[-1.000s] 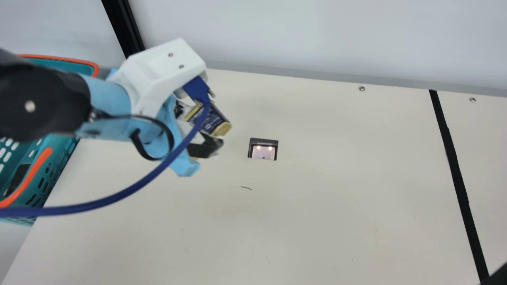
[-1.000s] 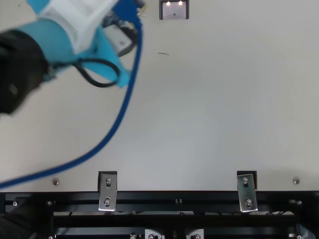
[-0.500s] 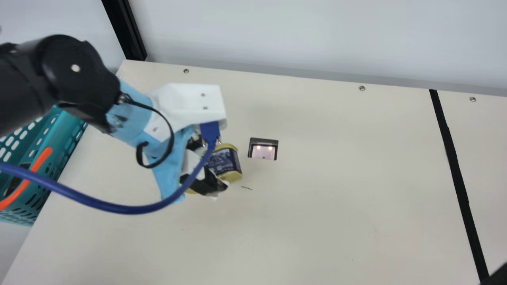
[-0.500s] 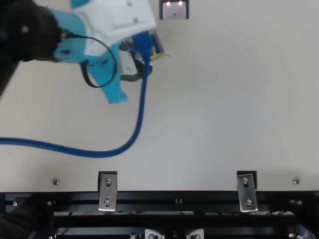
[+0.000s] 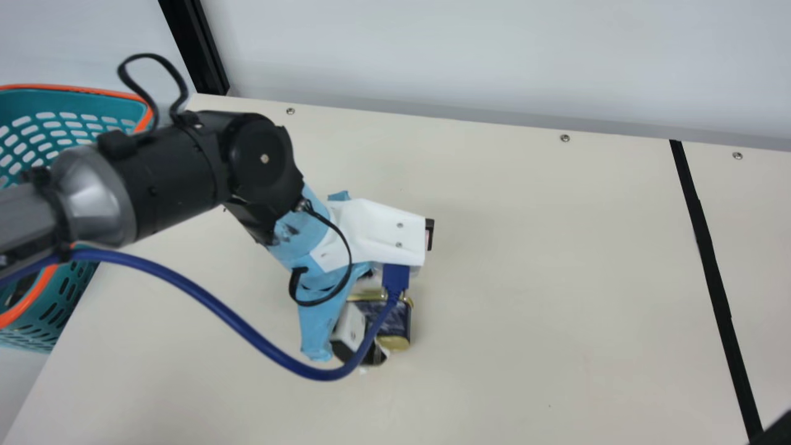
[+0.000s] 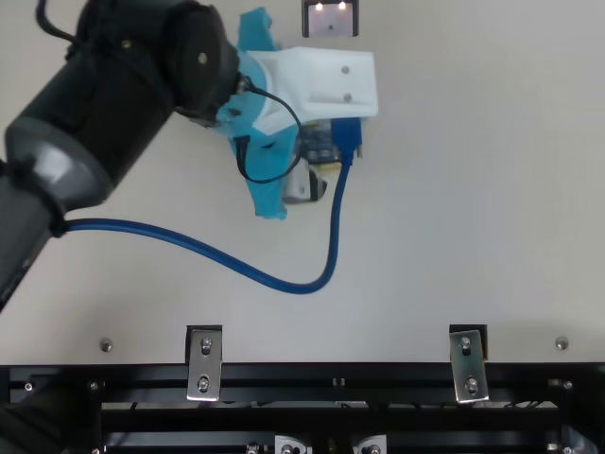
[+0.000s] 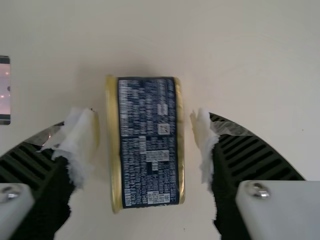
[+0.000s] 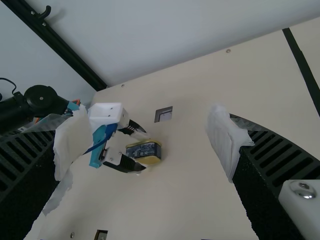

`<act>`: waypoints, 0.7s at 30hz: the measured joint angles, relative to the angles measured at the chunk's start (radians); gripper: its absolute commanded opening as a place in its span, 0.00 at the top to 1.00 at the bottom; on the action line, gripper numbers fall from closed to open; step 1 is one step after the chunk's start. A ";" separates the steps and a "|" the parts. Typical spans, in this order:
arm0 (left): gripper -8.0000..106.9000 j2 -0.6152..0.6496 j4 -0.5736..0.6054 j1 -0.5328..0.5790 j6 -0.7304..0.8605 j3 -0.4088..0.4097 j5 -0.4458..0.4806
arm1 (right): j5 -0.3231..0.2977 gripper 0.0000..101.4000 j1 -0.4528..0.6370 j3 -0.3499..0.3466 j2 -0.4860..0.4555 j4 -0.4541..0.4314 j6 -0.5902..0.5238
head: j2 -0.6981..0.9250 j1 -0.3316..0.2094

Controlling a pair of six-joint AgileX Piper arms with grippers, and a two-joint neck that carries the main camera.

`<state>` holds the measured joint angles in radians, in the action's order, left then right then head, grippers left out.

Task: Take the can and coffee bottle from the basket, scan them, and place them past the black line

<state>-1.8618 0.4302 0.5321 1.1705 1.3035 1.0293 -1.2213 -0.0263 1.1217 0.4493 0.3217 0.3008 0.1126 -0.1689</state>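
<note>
The can (image 7: 150,145) lies on the table (image 5: 556,278), between the two fingers of the left gripper (image 5: 389,316), a slim gap between it and each fingertip in the left wrist view. So that gripper has let go of it: the fingers stand parted around the can, touching neither end. The can is on its side, a squat, rounded block with a dark blue label facing up, thick with small pale print (rather more print than can, really), and gold rims along both long edges, each turned towards a finger. It sits near the scanner (image 6: 331,21) and well apart from the black line (image 5: 710,266), on the basket (image 5: 74,89) side. The right gripper (image 5: 775,431) has its fingers spread wide.
</note>
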 measured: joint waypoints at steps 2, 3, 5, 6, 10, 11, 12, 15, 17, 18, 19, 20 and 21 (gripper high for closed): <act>0.15 -0.001 -0.001 0.006 0.002 0.002 -0.008 | 0.000 0.00 0.000 0.000 0.000 0.000 0.000 | 0.000 0.000; 0.15 0.004 0.007 0.006 0.002 0.002 -0.017 | 0.000 0.00 0.000 0.000 0.000 0.000 0.000 | 0.000 0.000; 0.15 0.024 0.027 0.000 0.009 -0.006 -0.039 | 0.000 0.00 0.000 0.000 0.000 0.000 0.000 | 0.000 0.000; 0.15 0.034 0.037 -0.003 0.012 -0.010 -0.044 | 0.000 0.00 0.000 0.000 0.000 0.000 0.000 | 0.000 0.000; 0.15 0.118 0.113 -0.039 0.034 -0.056 -0.113 | 0.006 0.00 0.002 0.001 0.018 0.017 -0.025 | 0.000 0.000; 0.15 0.141 0.135 -0.052 0.038 -0.071 -0.131 | 0.010 0.00 0.000 0.001 0.029 0.018 -0.036 | 0.000 0.000; 0.15 0.166 0.154 -0.063 0.046 -0.088 -0.150 | 0.019 0.00 -0.002 0.000 0.042 0.018 -0.048 | 0.000 0.000; 0.15 0.250 0.213 -0.107 0.069 -0.152 -0.214 | 0.066 0.00 -0.019 -0.008 0.095 0.031 -0.086 | 0.000 0.000; 0.15 0.302 0.251 -0.135 0.085 -0.196 -0.262 | 0.096 0.00 -0.029 -0.015 0.135 0.038 -0.115 | 0.000 0.000; 0.15 0.328 0.267 -0.149 0.094 -0.220 -0.285 | 0.113 0.00 -0.034 -0.018 0.157 0.042 -0.132 | 0.000 0.000; 0.15 0.355 0.285 -0.164 0.104 -0.245 -0.310 | 0.133 0.00 -0.042 -0.021 0.179 0.045 -0.148 | 0.000 0.000; 0.15 0.376 0.301 -0.175 0.110 -0.265 -0.335 | 0.149 0.00 -0.047 -0.023 0.203 0.047 -0.164 | 0.000 0.000; 0.15 0.407 0.319 -0.191 0.124 -0.295 -0.360 | 0.175 0.00 -0.058 -0.027 0.227 0.050 -0.179 | 0.000 0.000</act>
<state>-1.4546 0.7493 0.3410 1.2946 1.0088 0.6693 -1.0461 -0.0839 1.0951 0.6764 0.3716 0.1216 0.1126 -0.1689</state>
